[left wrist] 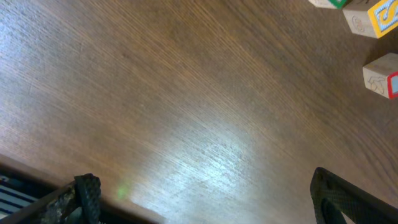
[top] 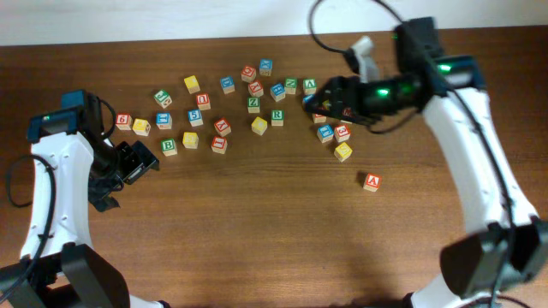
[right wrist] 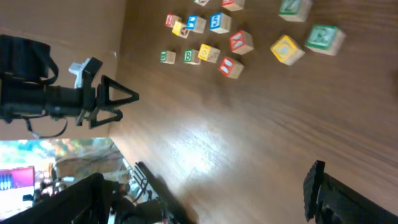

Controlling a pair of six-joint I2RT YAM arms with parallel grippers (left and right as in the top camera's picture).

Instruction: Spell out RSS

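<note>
Several wooden letter blocks [top: 223, 127] lie scattered across the far middle of the brown table [top: 257, 231]. A green block with an R [top: 277, 117] sits among them; other letters are too small to read surely. My left gripper [top: 139, 162] is open and empty over bare wood, just below the left end of the blocks; its wrist view [left wrist: 205, 193] shows only table between the jaws and blocks at the top right [left wrist: 380, 76]. My right gripper [top: 315, 101] is open and empty above the right cluster; its wrist view [right wrist: 205, 193] shows blocks far ahead [right wrist: 231, 65].
A lone block with a red A [top: 371, 181] lies apart at the right. A yellow block [top: 343, 151] sits below the right cluster. The left arm [right wrist: 62, 99] shows in the right wrist view. The table's far edge [top: 214, 38] runs behind the blocks.
</note>
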